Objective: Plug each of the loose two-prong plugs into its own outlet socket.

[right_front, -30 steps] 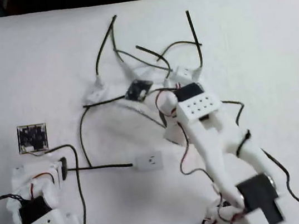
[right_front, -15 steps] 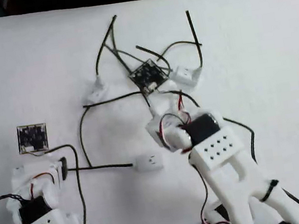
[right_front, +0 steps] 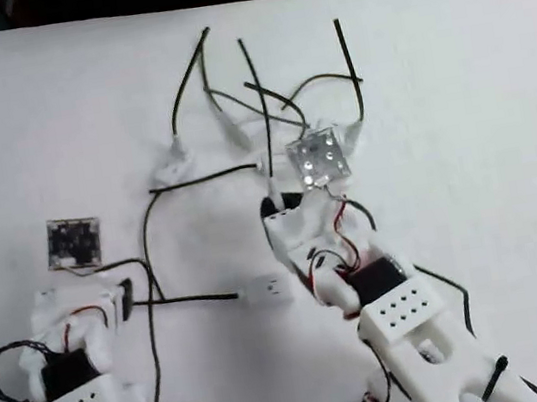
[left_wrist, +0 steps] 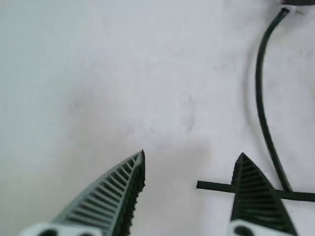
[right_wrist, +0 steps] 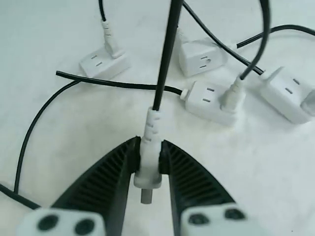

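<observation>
The right gripper (right_wrist: 148, 146) pinches a white plug (right_wrist: 147, 169) by its body, near the table centre in the high view. To do this well, I would keep the prongs square to the free outlet (right_front: 265, 290), at about 7 o'clock from it, then push straight. The right wrist view shows four sockets already occupied, which the high view does not make plain. The left gripper (left_wrist: 192, 155) is spread above a black cord (left_wrist: 261, 108).

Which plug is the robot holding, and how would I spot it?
On the white table, find the right gripper, its dark ribbed fingers facing a cluster of white outlet blocks. Pinched between them is a white plug trailing a black cord; unlike the four plugs seated in blocks, it is in no socket.
</observation>
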You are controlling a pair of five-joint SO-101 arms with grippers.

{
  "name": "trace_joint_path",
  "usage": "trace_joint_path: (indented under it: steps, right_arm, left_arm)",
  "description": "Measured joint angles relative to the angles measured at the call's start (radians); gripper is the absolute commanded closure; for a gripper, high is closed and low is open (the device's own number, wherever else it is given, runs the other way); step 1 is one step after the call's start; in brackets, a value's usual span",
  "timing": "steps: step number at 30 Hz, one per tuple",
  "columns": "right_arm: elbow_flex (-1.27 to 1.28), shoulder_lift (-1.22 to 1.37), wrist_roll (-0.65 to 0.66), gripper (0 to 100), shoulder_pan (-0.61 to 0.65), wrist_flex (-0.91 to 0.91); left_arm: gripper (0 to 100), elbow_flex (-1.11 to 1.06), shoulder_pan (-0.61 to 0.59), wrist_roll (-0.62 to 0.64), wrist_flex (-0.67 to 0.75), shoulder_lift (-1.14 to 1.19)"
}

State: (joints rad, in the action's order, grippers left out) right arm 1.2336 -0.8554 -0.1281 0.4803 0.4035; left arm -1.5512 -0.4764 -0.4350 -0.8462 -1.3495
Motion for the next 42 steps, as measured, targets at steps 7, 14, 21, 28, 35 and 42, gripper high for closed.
trace_joint_path:
  steps: [7, 14, 21, 28, 35, 42]
  right_arm:
    - [0.072, 0.000, -0.025, 98.1, -0.117, -0.146]
    - [0.089, 0.000, -0.100, 98.1, -0.216, -0.242]
    - [0.089, 0.000, -0.210, 98.1, -0.385, -0.313]
    - [0.089, 0.000, -0.232, 98.1, -0.453, -0.336]
    - [0.089, 0.000, -0.232, 98.1, -0.462, -0.336]
    - [0.089, 0.000, -0.232, 98.1, -0.460, -0.336]
  left_arm:
    - [71, 0.095, 0.193, -0.147, -0.068, 0.000]
    - [71, 0.305, 0.470, -0.196, -0.293, -0.002]
    - [71, 0.342, 0.796, -0.255, -0.431, -0.002]
    - [71, 0.358, 0.993, -0.272, -0.445, 0.023]
    - [72, 0.539, 1.077, -0.258, -0.391, 0.411]
    - [72, 0.704, 1.181, -0.258, -0.356, 0.841]
